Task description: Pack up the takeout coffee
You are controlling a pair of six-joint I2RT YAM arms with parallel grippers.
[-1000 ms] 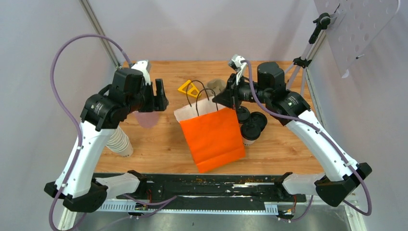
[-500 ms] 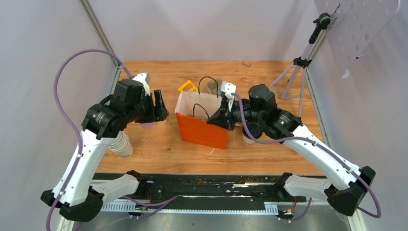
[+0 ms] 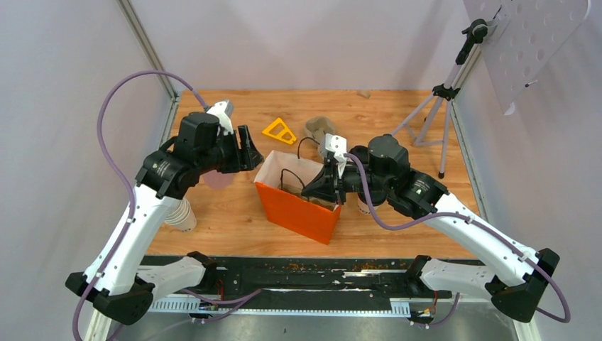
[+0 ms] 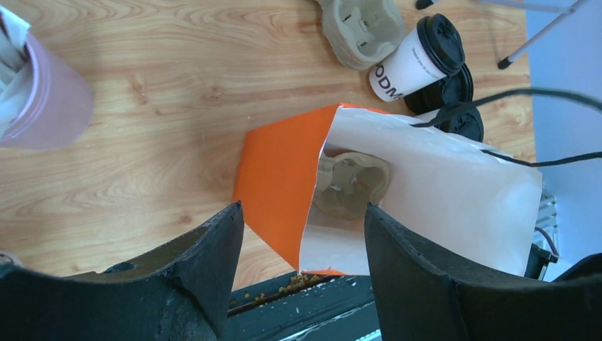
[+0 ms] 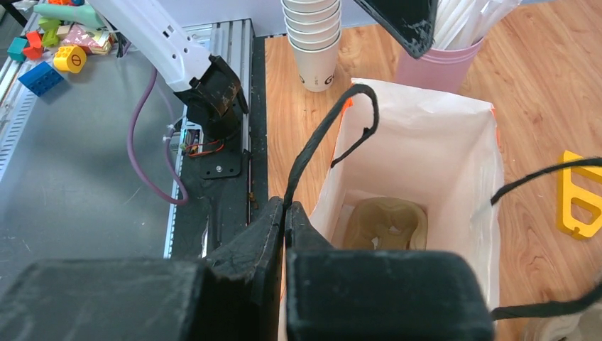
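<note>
An orange paper bag [image 3: 298, 209] with a white inside [image 5: 419, 149] stands open mid-table. My right gripper [image 3: 330, 190] [image 5: 285, 206] is shut on one of its black handles [image 5: 334, 121]. A pulp carrier [image 5: 387, 224] [image 4: 351, 185] lies at the bag's bottom. My left gripper [image 3: 250, 151] [image 4: 304, 209] hangs open above the bag's left corner, its jaws apart and holding nothing. The takeout coffee shows in the left wrist view: one white cup with a black lid [image 4: 419, 60] lies on the table beside two more black lids [image 4: 461, 99]. In the top view the right arm mostly hides them.
A second pulp carrier [image 4: 362, 28] sits behind the bag. A pink cup of straws [image 3: 216, 177] [image 5: 440, 64] and a stack of lidless paper cups [image 3: 181, 213] [image 5: 312, 35] stand at the left. A yellow triangle [image 3: 279, 131] and a tripod [image 3: 433, 114] are further back.
The bag went from being held up tilted to standing open, drawn towards the near edge by its handle in the right gripper. The left gripper moved right towards the bag, its jaws narrowing a little.
</note>
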